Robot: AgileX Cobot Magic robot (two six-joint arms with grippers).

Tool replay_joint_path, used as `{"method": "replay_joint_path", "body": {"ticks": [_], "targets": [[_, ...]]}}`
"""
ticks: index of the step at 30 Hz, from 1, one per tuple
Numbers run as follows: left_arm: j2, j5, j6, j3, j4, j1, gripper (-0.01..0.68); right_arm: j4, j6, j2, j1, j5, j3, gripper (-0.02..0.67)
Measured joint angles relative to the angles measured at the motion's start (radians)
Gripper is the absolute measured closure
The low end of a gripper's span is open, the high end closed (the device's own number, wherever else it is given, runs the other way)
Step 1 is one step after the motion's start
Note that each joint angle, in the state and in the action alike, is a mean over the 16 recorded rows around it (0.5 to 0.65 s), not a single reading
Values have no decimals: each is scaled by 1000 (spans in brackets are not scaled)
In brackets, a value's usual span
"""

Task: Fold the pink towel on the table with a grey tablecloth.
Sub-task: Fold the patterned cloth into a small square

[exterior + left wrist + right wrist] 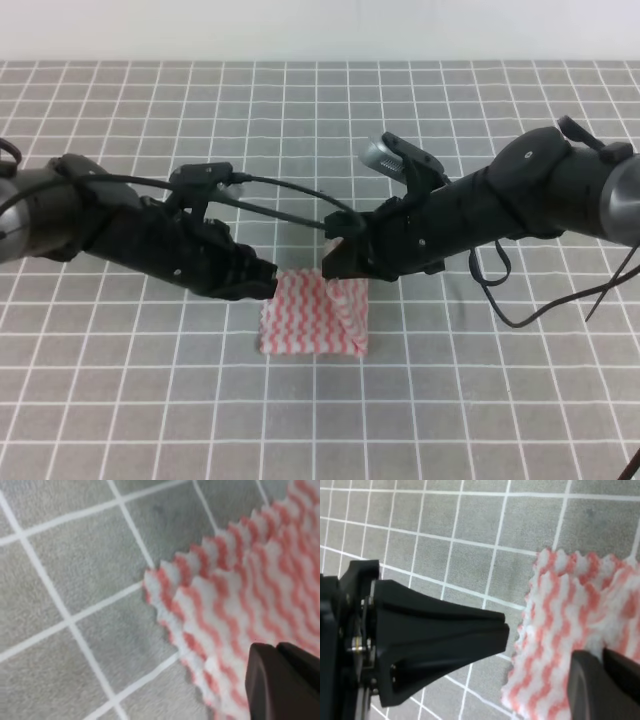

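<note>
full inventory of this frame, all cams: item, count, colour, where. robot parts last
pink towel: 1, pink-and-white wavy stripes, zigzag edges, centre of table, layers overlapping, one corner raised on the right
grey tablecloth: 1, grey with white grid, covers the table
left gripper: 1, black, at the towel's upper left edge; jaw state hidden
right gripper: 1, black, at the towel's upper right corner; looks pinched on it, not certain
cables: black, looped above the left arm and trailing off the right arm
</note>
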Motion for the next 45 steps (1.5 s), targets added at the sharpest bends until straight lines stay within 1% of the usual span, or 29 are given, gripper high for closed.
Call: {"method": "replay_joint_path", "body": {"ticks": [5, 18, 45], "targets": [[-2, 3, 0, 0, 19, 3, 675, 25, -21, 0, 9, 7, 0, 664], [-2, -7, 0, 0, 32, 3, 675, 28, -24, 19, 44, -3, -18, 664], [-2, -26, -3, 0, 44, 3, 675, 28, -27, 57, 59, -17, -39, 664]]}}
